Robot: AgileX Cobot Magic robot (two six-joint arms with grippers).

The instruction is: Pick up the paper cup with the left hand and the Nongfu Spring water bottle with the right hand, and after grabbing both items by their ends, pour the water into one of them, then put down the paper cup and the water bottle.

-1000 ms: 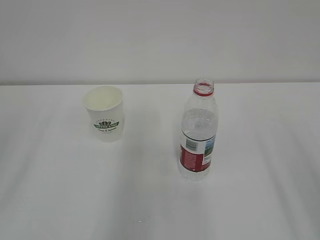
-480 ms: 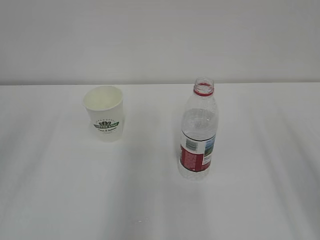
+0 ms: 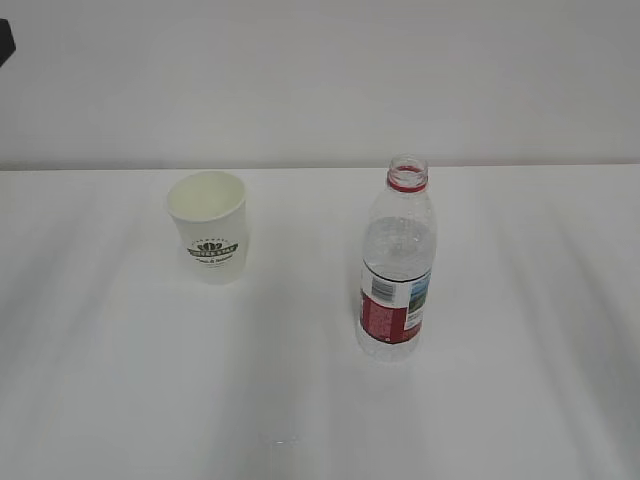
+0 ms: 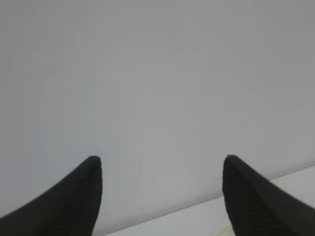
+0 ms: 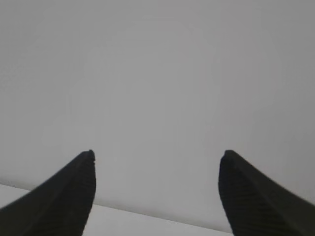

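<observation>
The fingers (image 4: pixel 74 201) of the left hand (image 4: pixel 160 160) stand wide apart with nothing between them, aimed level at a plain grey wall (image 4: pixel 157 73); the right hand (image 5: pixel 156 153) is posed alike, its fingers (image 5: pixel 256 196) spread and bare. On the white counter (image 3: pixel 120 380), the Nongfu Spring water bottle (image 3: pixel 396 265) stands upright and uncapped, part filled with water (image 3: pixel 398 250), well apart from the upright paper cup (image 3: pixel 209 225) to its left.

At ten o'clock in your exterior view, a dark shape (image 3: pixel 5 42), perhaps an arm, is cut by the edge. The paper cup (image 3: pixel 208 238) logo's lettering is too small to read.
</observation>
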